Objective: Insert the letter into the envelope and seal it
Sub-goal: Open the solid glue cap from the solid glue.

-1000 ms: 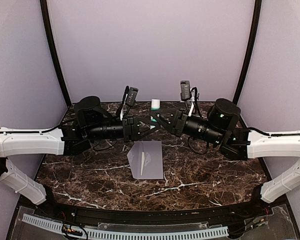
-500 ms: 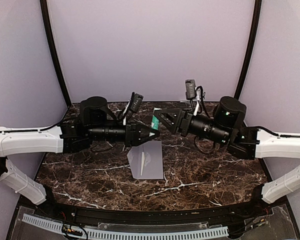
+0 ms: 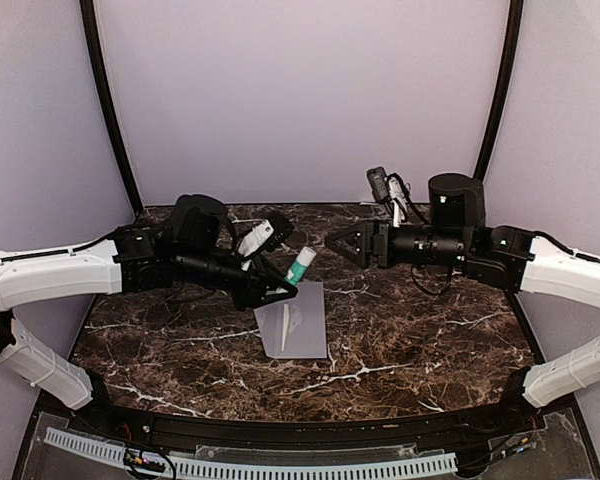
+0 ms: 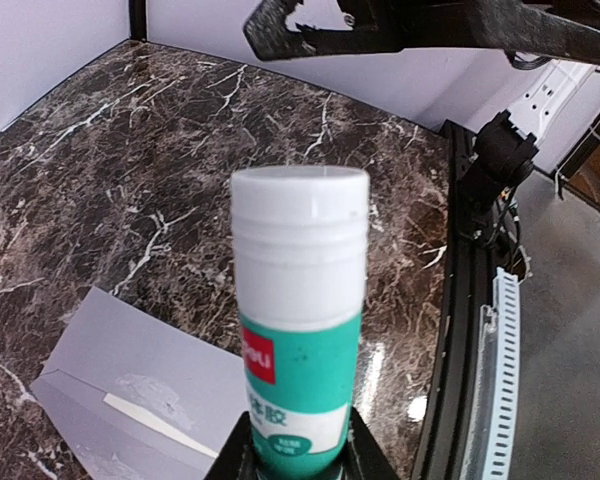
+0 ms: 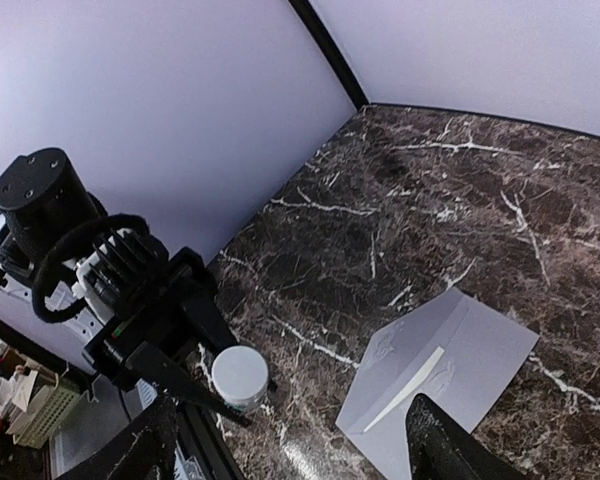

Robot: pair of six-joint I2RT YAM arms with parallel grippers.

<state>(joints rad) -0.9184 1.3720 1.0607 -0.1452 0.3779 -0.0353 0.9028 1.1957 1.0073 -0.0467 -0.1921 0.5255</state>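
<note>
Left jaws (image 3: pixel 284 288) are closed on the base of a cylindrical glue stick with a teal label and white plastic cap (image 4: pixel 300 300), held tilted above the table. Right jaws (image 3: pixel 336 242) are spread wide and empty, hanging above the table just beyond the stick.

The plain light-grey paper envelope (image 3: pixel 305 322) lies flat on the dark marble-patterned table (image 3: pixel 420 330), directly below the stick. Of the cream paper letter (image 3: pixel 283 327), only a thin strip shows at the envelope's opening; the rest appears to be inside.

Probable faults from this state:
- The cap is on. No adhesive can transfer until it is removed.
- The grip is at the stick's base only. A pull on the cap may pivot or draw the stick out.
- The envelope is unrestrained on a smooth surface. A glue stroke may push it sideways.
- The exposed cream strip may catch adhesive and bond to the flap.
</note>
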